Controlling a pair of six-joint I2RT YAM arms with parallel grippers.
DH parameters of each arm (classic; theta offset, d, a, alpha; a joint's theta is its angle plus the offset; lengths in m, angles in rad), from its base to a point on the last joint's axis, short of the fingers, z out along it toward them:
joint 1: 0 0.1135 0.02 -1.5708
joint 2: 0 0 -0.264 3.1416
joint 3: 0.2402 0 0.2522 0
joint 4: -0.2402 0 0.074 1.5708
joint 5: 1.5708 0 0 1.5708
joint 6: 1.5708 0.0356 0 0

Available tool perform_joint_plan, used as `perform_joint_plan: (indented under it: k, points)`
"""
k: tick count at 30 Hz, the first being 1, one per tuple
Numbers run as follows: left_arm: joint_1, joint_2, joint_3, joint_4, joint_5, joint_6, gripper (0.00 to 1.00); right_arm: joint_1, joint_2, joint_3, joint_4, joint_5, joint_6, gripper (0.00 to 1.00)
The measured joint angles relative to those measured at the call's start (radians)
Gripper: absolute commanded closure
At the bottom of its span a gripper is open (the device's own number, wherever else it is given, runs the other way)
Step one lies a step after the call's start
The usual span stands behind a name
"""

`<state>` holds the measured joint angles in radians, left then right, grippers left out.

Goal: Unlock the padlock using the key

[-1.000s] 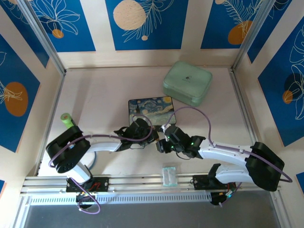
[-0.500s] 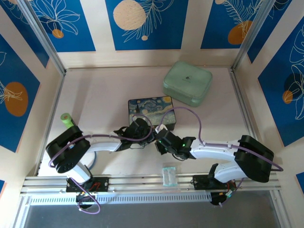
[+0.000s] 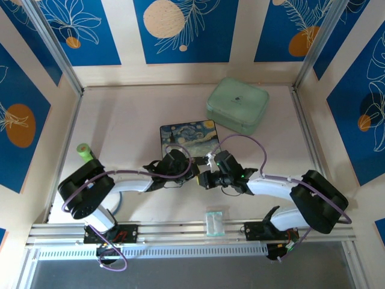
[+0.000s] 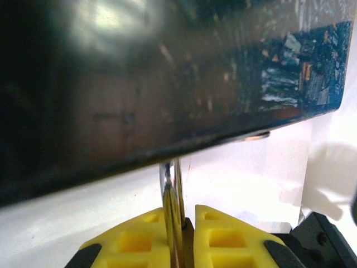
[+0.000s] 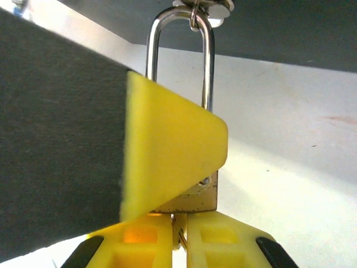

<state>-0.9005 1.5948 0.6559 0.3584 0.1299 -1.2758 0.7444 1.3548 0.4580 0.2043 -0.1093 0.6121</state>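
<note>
Left jaws clamp the padlock [image 5: 192, 198], hanging upright from the latch [image 5: 203, 5]; right jaws, closed just below its base, apparently pinch the key [image 5: 179, 234] pointing upward

— Where do the arms sit?
— Both are folded low and reach inward. The left gripper [image 3: 194, 174] points to 3 o'clock, the right gripper [image 3: 204, 179] to 9 o'clock, tips nearly meeting.
— Jaws?
— Both are pinched close together.
</note>
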Motion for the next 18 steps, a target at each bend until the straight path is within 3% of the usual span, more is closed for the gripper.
perform_joint_plan:
  k: [5,14,18]
  points:
    - [0.0,-0.003,-0.011,0.016,0.0,0.001,1.0,-0.074,0.048,-0.042,0.126,-0.17,0.064,0.87]
    - [0.0,-0.016,-0.023,0.03,0.008,-0.021,1.0,-0.135,0.071,-0.1,0.266,-0.297,0.163,0.84]
    - [-0.001,-0.019,-0.024,0.031,0.009,-0.027,1.0,-0.142,0.072,-0.101,0.268,-0.309,0.179,0.73]
